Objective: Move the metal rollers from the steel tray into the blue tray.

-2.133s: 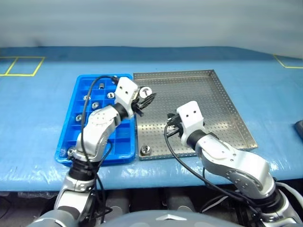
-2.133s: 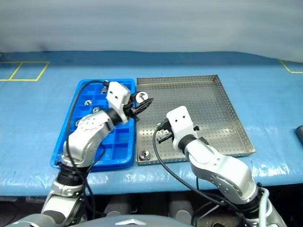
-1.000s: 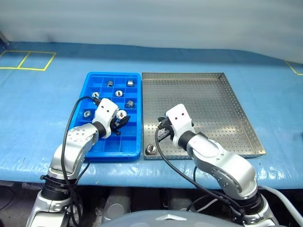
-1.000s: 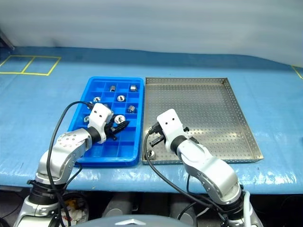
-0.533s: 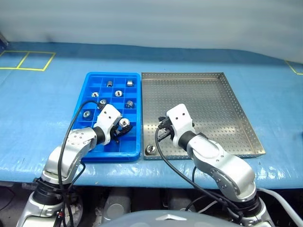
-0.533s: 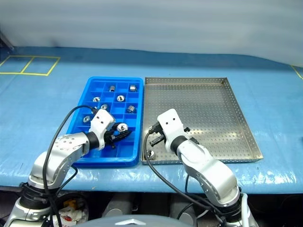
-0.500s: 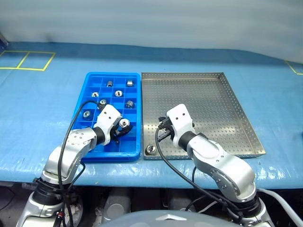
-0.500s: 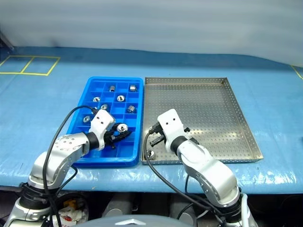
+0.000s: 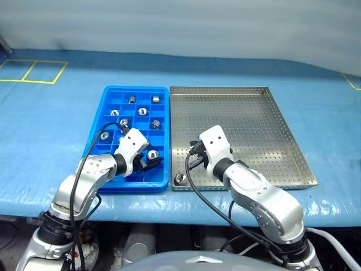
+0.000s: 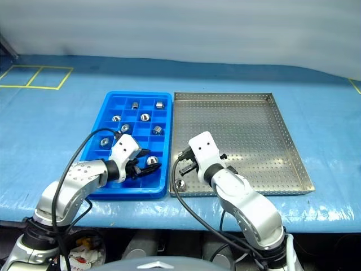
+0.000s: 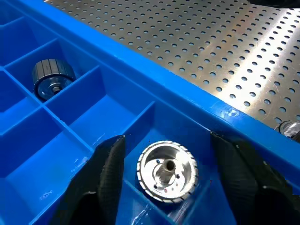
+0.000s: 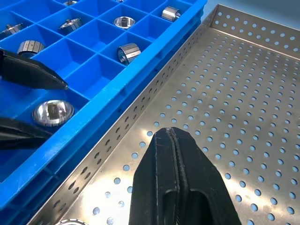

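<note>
Between the spread fingers of the left end effector (image 11: 164,187) a metal roller (image 11: 167,171) sits in a near compartment of the blue tray (image 9: 110,93), released and lying hole-up. One roller (image 9: 180,178) remains in the steel tray (image 9: 293,141), at its near left corner. It looks hard, dense and slick, likely to roll; pinching across its ribbed outer wall seems safest. The right end effector (image 12: 172,136) hovers shut over the steel tray, holding nothing
</note>
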